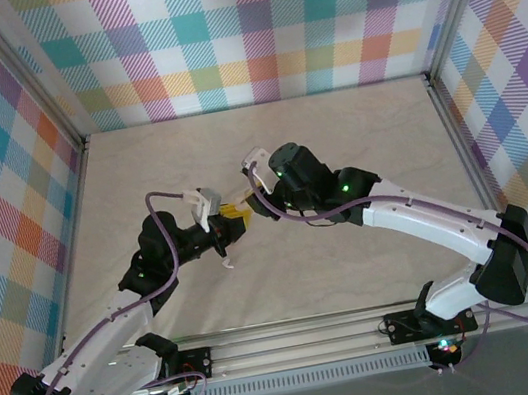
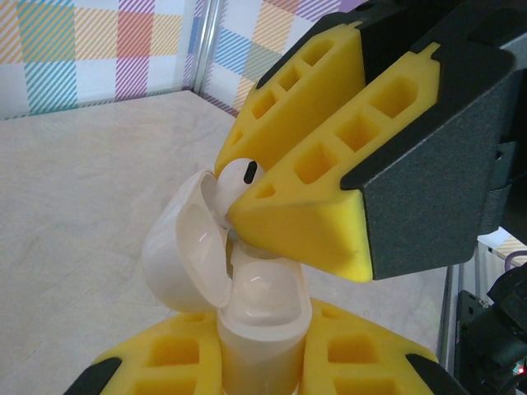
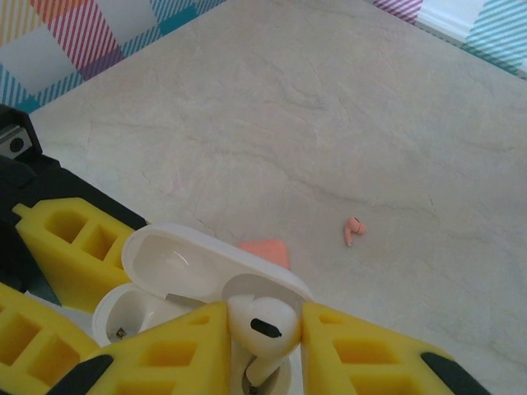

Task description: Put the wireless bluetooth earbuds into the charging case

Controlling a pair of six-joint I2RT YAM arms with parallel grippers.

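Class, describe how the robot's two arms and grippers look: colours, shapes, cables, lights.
The left arm and right arm have white curved shells, black joints, green lights and looping purple cables. Their yellow wedge-shaped fingers carry rectangular cut-outs on black mounts.

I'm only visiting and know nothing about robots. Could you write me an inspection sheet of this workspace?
Surface: pale marbled tabletop, no spills seen.
Job's things: white charging case open, lid tipped back; white earbud poised at its opening; orange earbud lying loose on the table; orange piece partly hidden behind the lid.
Clutter: nothing seen.
Grippers: left gripper shut on the case; right gripper shut on the white earbud.
Cables: purple cables run along both arms.
Surroundings: plaid walls on three sides.
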